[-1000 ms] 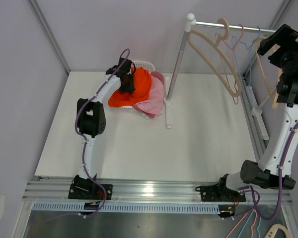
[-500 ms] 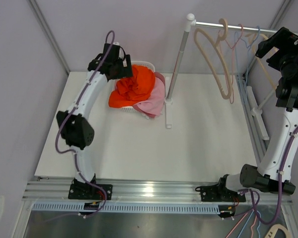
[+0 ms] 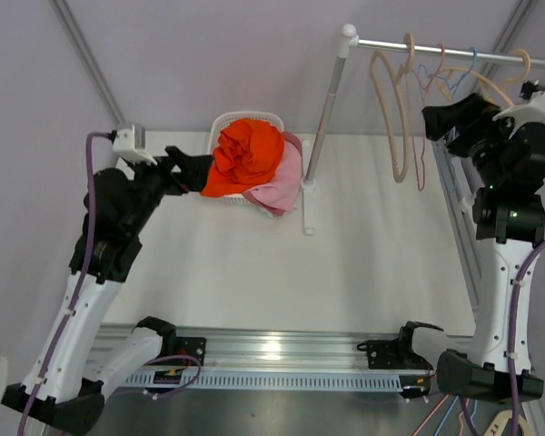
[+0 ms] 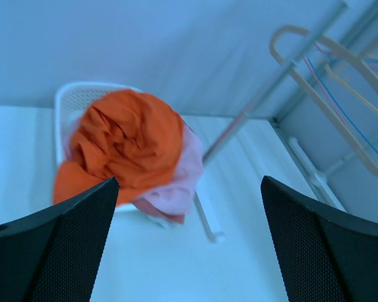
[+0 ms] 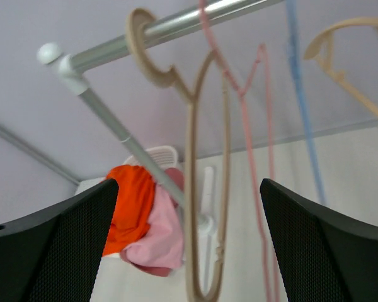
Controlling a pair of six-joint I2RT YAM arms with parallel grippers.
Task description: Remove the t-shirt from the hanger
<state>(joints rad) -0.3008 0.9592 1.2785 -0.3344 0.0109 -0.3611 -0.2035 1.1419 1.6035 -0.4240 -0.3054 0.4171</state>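
Note:
The orange t-shirt lies bunched on top of a white basket at the back of the table, off any hanger, over a pink garment. My left gripper hangs open just left of the basket and touches nothing; its wrist view shows the t-shirt ahead of the wide jaws. A bare beige hanger hangs on the metal rail. My right gripper is open just right of that beige hanger, which hangs in front of the jaws and apart from them.
The rail's white upright pole stands on a foot right of the basket. Thin pink and blue wire hangers and another beige hanger share the rail. A metal frame runs along the table's right edge.
My left gripper has opened, let go of the orange t-shirt and pulled back to the left of the basket. My right arm has swung left toward the hangers; the beige hanger has turned edge-on.

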